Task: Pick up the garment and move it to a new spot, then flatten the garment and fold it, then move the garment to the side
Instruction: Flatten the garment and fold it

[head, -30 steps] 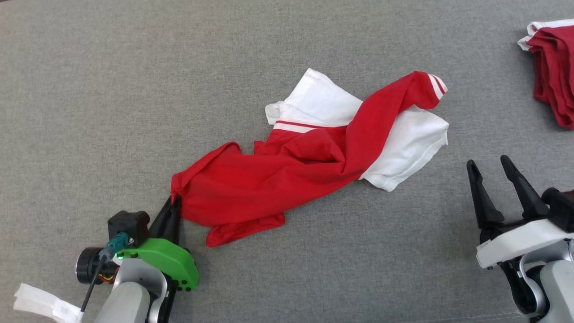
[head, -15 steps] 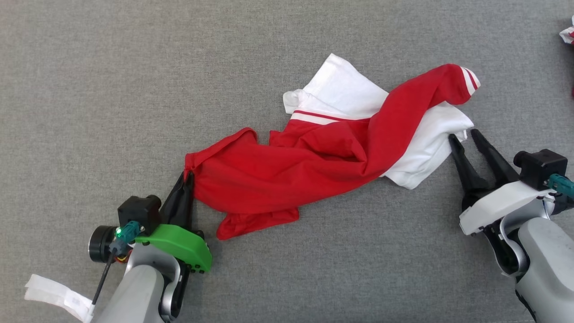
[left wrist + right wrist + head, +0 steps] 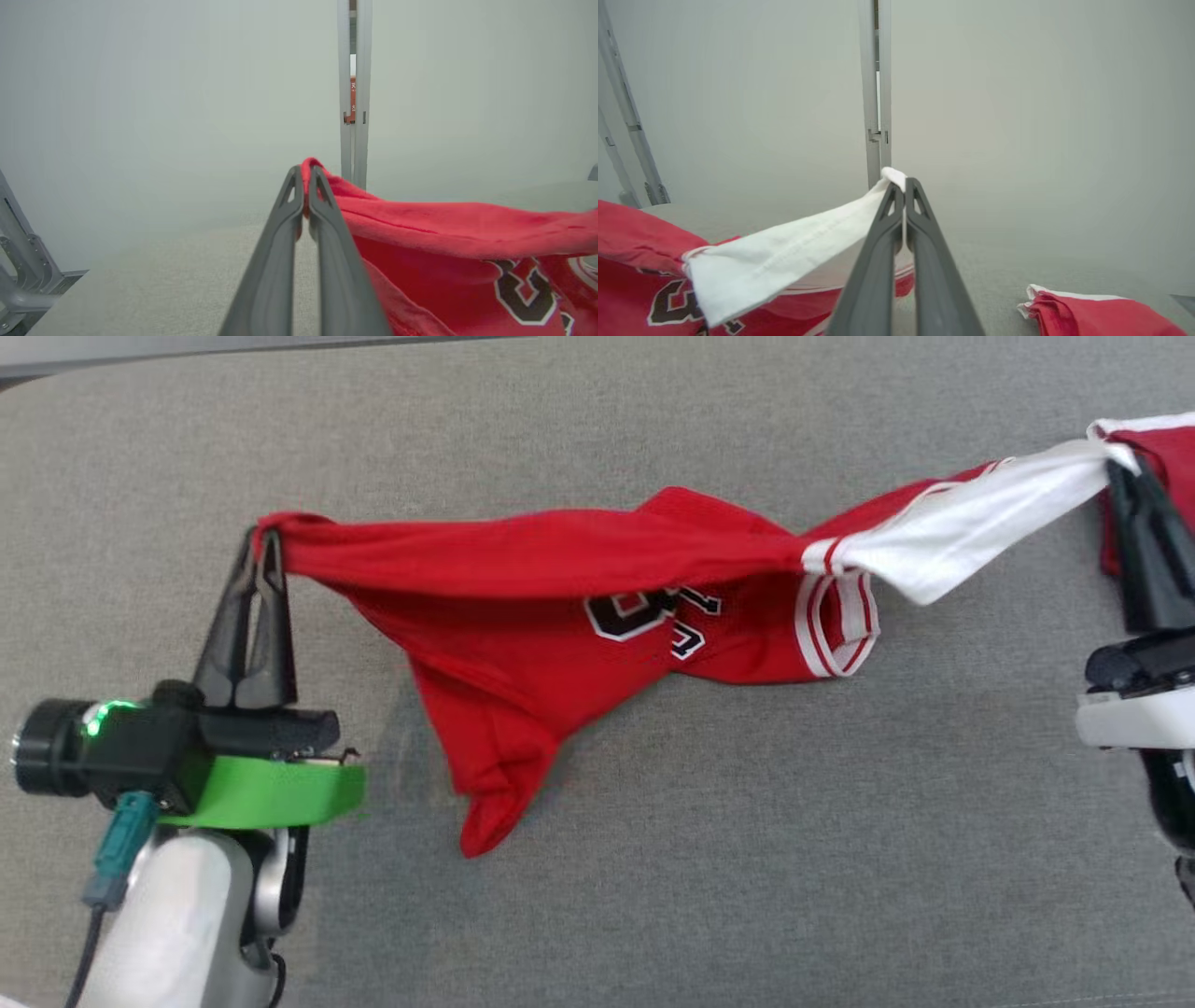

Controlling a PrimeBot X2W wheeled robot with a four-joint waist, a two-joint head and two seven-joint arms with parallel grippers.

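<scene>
We see the garment [image 3: 560, 588], a red jersey with white trim and a dark number on it, strung out between our two claws above the grey tabletop [image 3: 653, 915]. Our left claw [image 3: 260, 537] is clamped on a red corner at the garment's left end. In the left wrist view its two fingers [image 3: 275, 261] meet at the tips with the red cloth pinched between them, and the fabric runs off to the right from there. Our right claw [image 3: 1117, 471] is closed on a white edge at the far right end. In the right wrist view the white band leaves the fingertips and slants down to the left into the red body. Between the two claws the top edge of the garment runs in a nearly straight line. The rest sags below it, with a red flap hanging lowest, nearer the left claw. We cannot tell whether that flap touches the tabletop. Just beside the right claw, a folded pile of red and white cloth [image 3: 1172, 457] lies on the tabletop.
</scene>
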